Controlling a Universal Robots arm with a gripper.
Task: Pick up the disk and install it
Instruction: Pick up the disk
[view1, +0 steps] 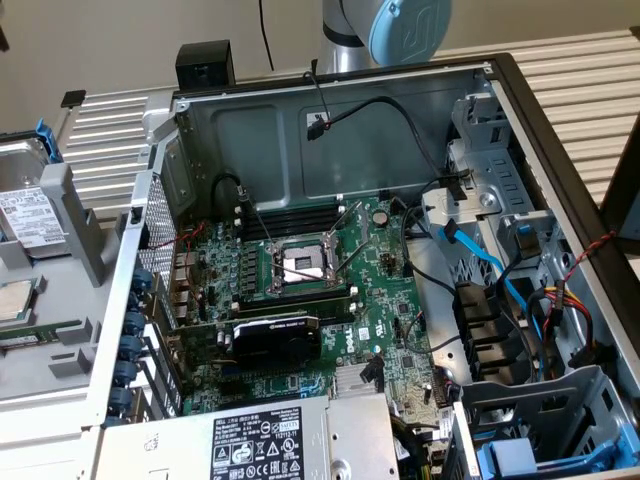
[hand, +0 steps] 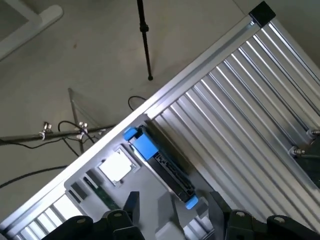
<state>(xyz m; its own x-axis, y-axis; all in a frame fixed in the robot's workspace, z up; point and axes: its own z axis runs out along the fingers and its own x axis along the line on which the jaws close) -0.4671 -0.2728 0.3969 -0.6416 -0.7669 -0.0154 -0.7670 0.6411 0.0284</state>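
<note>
Gripper (hand: 172, 212) spread wide and empty, poised over the disk (hand: 170, 167), standing on edge in grey holder (view1: 80, 240) at nine o'clock from computer case (view1: 300, 130); risk of finger clipping blue frame (hand: 145, 145) on off-centre descent

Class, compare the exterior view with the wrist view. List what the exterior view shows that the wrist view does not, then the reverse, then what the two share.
Exterior view: the open computer case with its motherboard, the labelled power supply and the arm's blue-capped joint.
Wrist view: the jaws, standing open and holding nothing, the floor with loose cables, and a black pole.
Shared: the disk in its blue frame, the small silver chip near it, and the ribbed table.
</note>
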